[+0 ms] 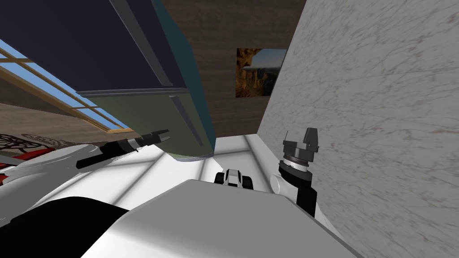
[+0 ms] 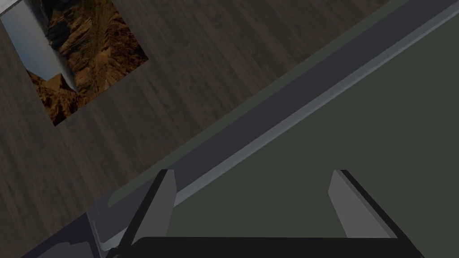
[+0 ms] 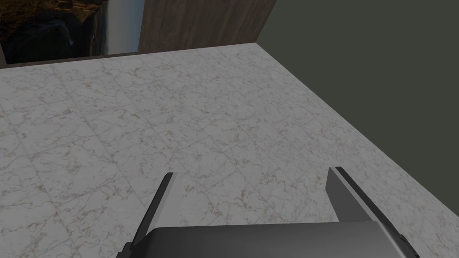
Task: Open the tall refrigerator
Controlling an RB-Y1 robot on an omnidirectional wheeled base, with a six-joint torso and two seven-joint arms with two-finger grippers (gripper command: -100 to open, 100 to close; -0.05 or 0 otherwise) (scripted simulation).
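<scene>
The tall refrigerator (image 1: 134,58) leans across the head view, its upper door dark navy and its lower door (image 1: 148,114) dark green. Each door carries a grey bar handle (image 1: 186,121). My left gripper (image 1: 163,134) is open in front of the lower door's upper part, to the left of that handle. In the left wrist view the gripper (image 2: 253,172) faces the green door (image 2: 358,134), and the grey handle bar (image 2: 278,107) runs slantwise just past one of its fingers (image 2: 163,204). My right gripper (image 1: 307,136) stands open beside the marble wall (image 3: 157,125), nothing between its fingertips (image 3: 253,170).
A marble wall (image 1: 367,112) rises close on the right. A wooden wall with a landscape picture (image 1: 260,71) lies beyond the refrigerator. A window (image 1: 54,89) is at the left. White floor (image 1: 233,148) runs between the refrigerator and the marble wall.
</scene>
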